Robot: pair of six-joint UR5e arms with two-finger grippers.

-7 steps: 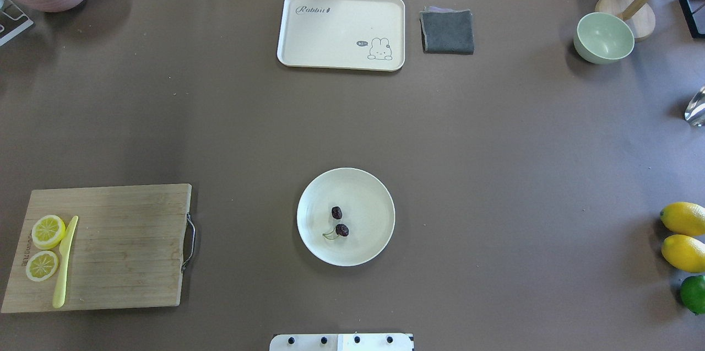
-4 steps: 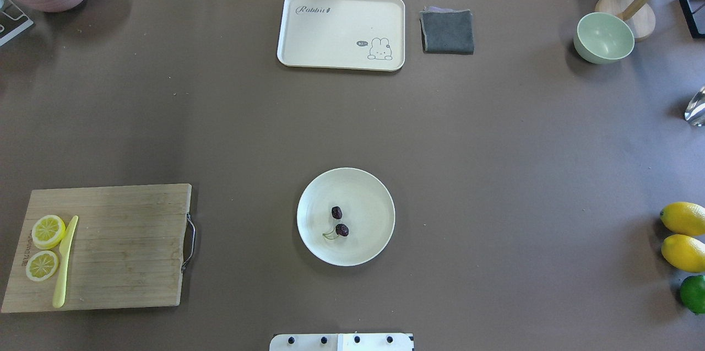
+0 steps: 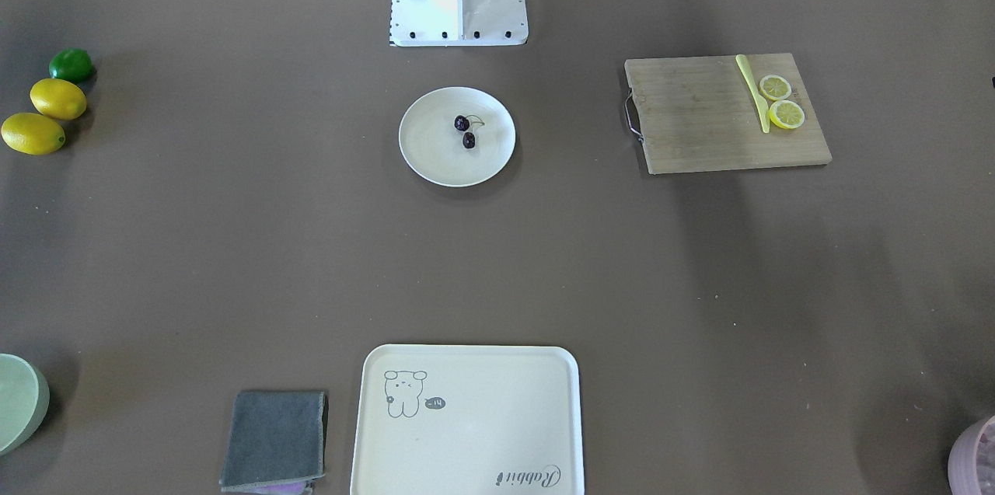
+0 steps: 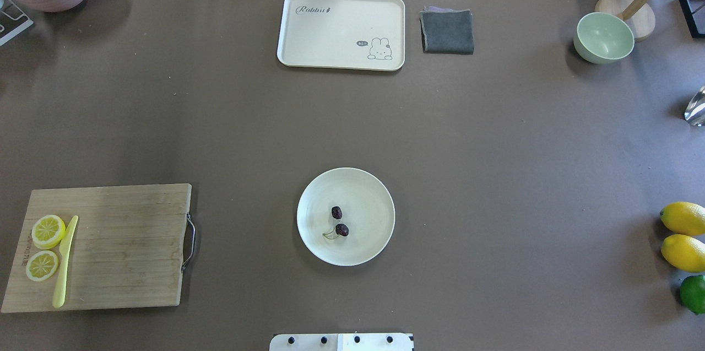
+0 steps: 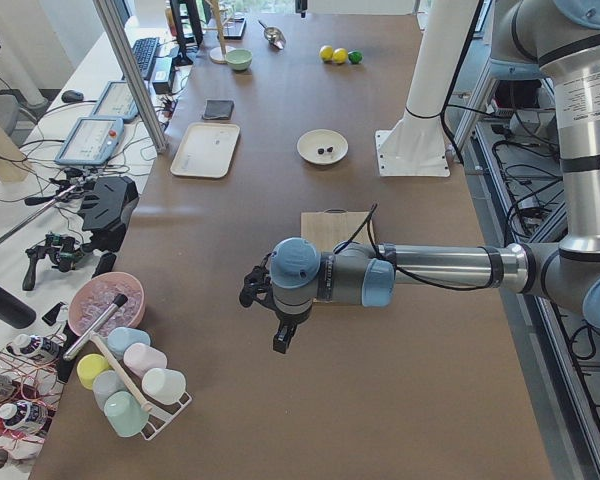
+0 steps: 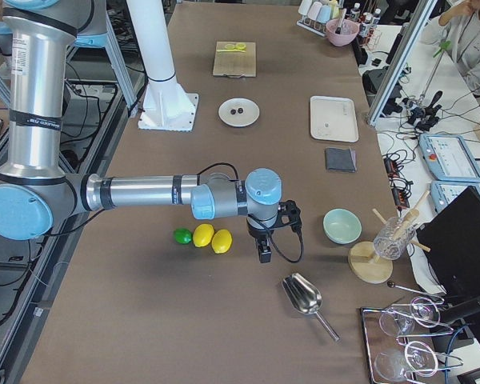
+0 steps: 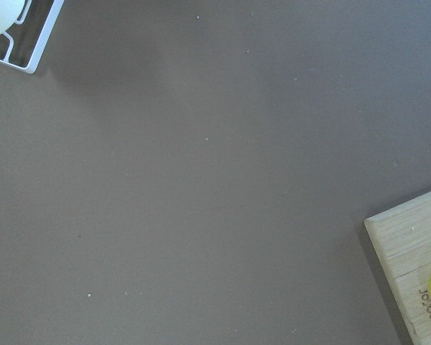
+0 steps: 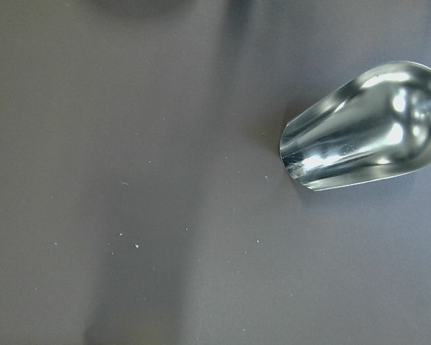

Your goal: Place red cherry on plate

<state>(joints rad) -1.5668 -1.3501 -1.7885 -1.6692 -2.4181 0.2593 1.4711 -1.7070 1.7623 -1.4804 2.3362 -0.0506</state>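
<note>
The red cherry (image 4: 337,221), a dark pair on thin stems, lies inside the round cream plate (image 4: 366,199) near the table's front middle; it also shows in the front-facing view as the red cherry (image 3: 465,131) on the plate (image 3: 435,157). No gripper is near it. My left gripper (image 5: 282,340) hangs over bare table past the cutting board, far from the plate (image 5: 310,141). My right gripper (image 6: 264,254) hangs beside the lemons at the opposite end. From these side views I cannot tell whether either is open or shut.
A wooden cutting board (image 4: 121,246) carries lemon slices (image 4: 47,231) and a yellow knife (image 4: 65,260). A cream tray (image 4: 341,31), grey cloth (image 4: 447,31) and green bowl (image 4: 603,38) stand at the back. Lemons (image 4: 683,219) and a lime (image 4: 693,293) lie at the right; a metal scoop (image 8: 366,126) sits under the right wrist.
</note>
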